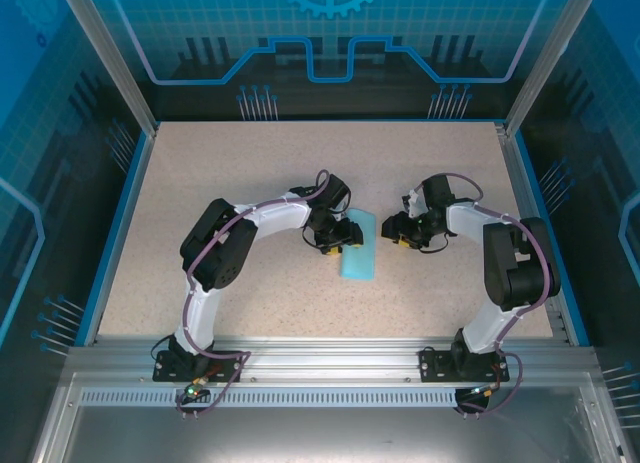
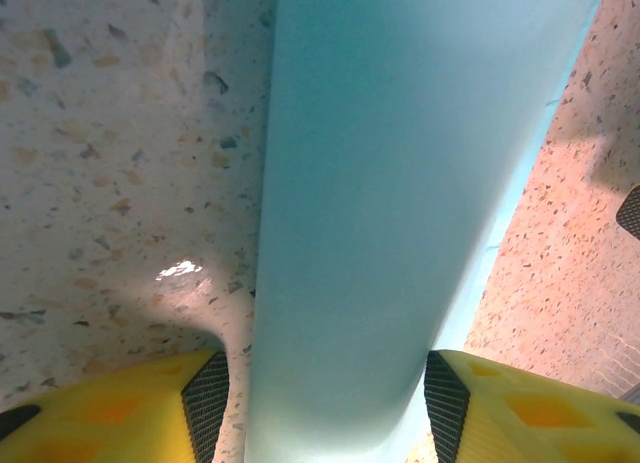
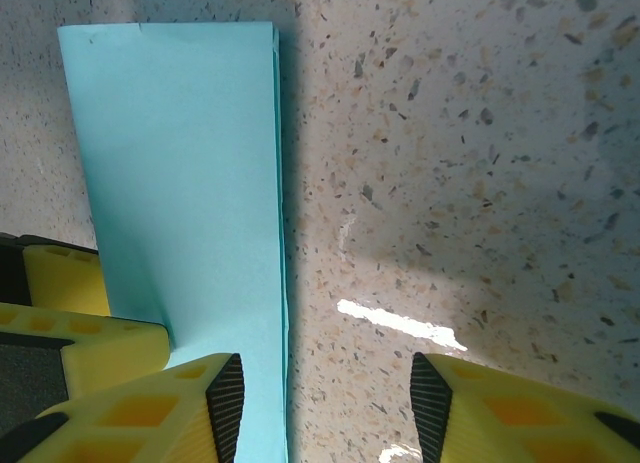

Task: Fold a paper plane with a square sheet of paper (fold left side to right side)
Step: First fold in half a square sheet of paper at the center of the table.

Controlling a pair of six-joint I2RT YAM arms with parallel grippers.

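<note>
Speckled table [image 1: 200, 163] bears folded paper [image 1: 358, 248], long axis front-to-back; left fingers [image 2: 205, 403], right fingers [image 3: 225, 393] spread.

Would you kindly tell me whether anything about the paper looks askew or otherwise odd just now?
The sheet of paper is folded over, but in the left wrist view the fold swells up as a rounded hump instead of lying as a flat crease. In the right wrist view its stacked edges sit slightly offset. No tear shows.
</note>
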